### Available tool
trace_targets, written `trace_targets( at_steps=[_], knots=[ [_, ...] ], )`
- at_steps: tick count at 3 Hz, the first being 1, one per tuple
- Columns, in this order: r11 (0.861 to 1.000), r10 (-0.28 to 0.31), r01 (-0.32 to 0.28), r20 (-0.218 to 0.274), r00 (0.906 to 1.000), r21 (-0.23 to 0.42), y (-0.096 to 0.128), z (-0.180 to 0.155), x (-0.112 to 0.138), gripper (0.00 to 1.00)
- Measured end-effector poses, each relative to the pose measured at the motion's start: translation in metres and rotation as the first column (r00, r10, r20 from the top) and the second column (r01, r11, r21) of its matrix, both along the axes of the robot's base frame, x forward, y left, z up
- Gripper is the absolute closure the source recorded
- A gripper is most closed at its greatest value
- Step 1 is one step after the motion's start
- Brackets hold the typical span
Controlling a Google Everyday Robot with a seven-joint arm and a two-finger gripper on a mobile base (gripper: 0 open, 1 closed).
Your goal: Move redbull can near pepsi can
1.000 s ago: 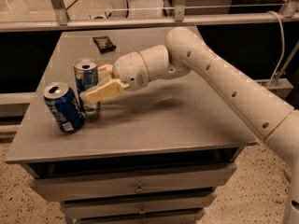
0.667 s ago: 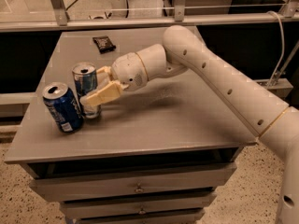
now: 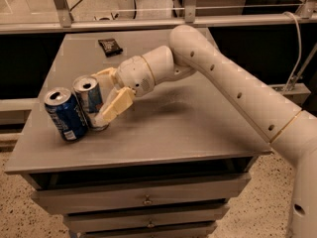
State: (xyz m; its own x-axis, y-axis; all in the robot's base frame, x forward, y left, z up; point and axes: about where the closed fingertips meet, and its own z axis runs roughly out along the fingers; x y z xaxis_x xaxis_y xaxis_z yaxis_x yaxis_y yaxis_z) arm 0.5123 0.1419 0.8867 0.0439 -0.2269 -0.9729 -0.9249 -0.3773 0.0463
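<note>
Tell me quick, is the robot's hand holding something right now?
Gripper: open around the slim can, at the left side of the table, right beside the blue can.

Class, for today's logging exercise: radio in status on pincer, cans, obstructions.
Pincer low over table, open around redbull can. Pepsi can close beside it, upright. Nothing between them; dark packet far back.

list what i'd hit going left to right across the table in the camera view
pepsi can → redbull can → wrist. The gripper is open around the redbull can, so it shares that slot. The dark packet at the back lines up with the gripper, so its place in the order is unclear.
</note>
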Motion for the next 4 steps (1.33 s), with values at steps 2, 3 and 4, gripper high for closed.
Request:
trace_targets(
  at_steps=[2, 3, 4],
  knots=[
    [0.999, -0.042, 0.042, 0.029, 0.9987, -0.019, -0.02, 0.013, 0.002, 0.0],
    [0.984, -0.173, 0.175, 0.067, 0.9826, -0.028, -0.073, 0.037, 0.008, 0.0],
    [0.972, -0.23, 0.233, 0.071, 0.9706, -0.029, -0.103, 0.039, 0.011, 0.0]
  ],
)
